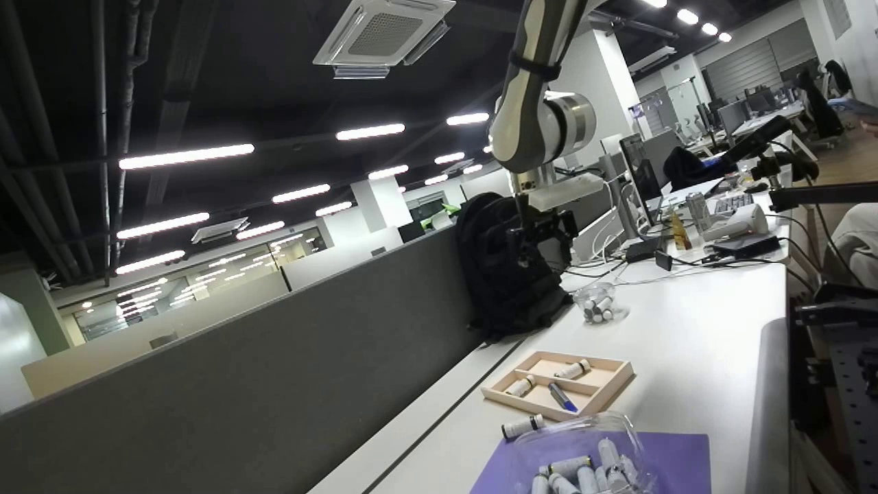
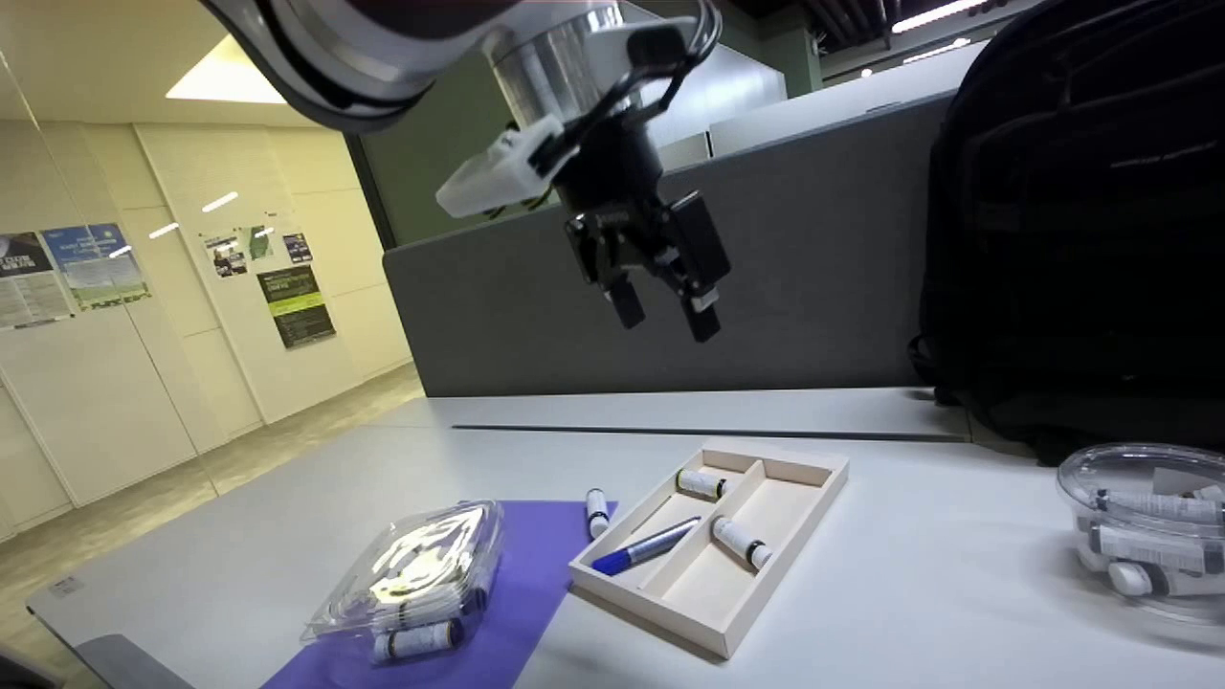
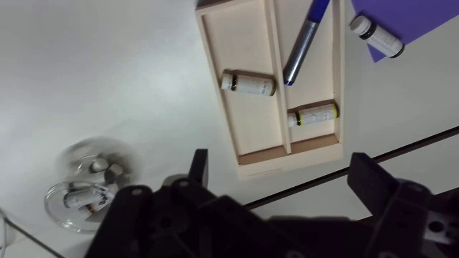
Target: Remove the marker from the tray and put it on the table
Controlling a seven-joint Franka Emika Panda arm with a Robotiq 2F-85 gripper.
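Note:
The marker, silver with a blue cap, lies in one compartment of the light wooden tray; the marker shows in both exterior views (image 1: pixel 562 397) (image 2: pixel 646 547) and in the wrist view (image 3: pixel 303 46). The tray (image 1: pixel 608 396) (image 2: pixel 660 618) (image 3: pixel 292 159) stands on the white table (image 1: pixel 699 343) (image 2: pixel 890 584) (image 3: pixel 150 71). A white-labelled vial (image 2: pixel 701 483) (image 3: pixel 317 114) shares the marker's compartment. Another vial (image 2: pixel 741 543) (image 3: pixel 251 84) lies in the neighbouring compartment. My gripper (image 2: pixel 666 318) (image 3: pixel 278 157) is open and empty, well above the table, its fingers wide apart.
A loose vial (image 2: pixel 597 512) lies beside the tray at the purple mat (image 2: pixel 545 545). A clear plastic box (image 2: pixel 421 574) with vials stands on the mat. A round clear tub (image 2: pixel 1144 536) holds several vials. A black backpack (image 2: pixel 1081 239) leans on the grey partition (image 2: pixel 813 258).

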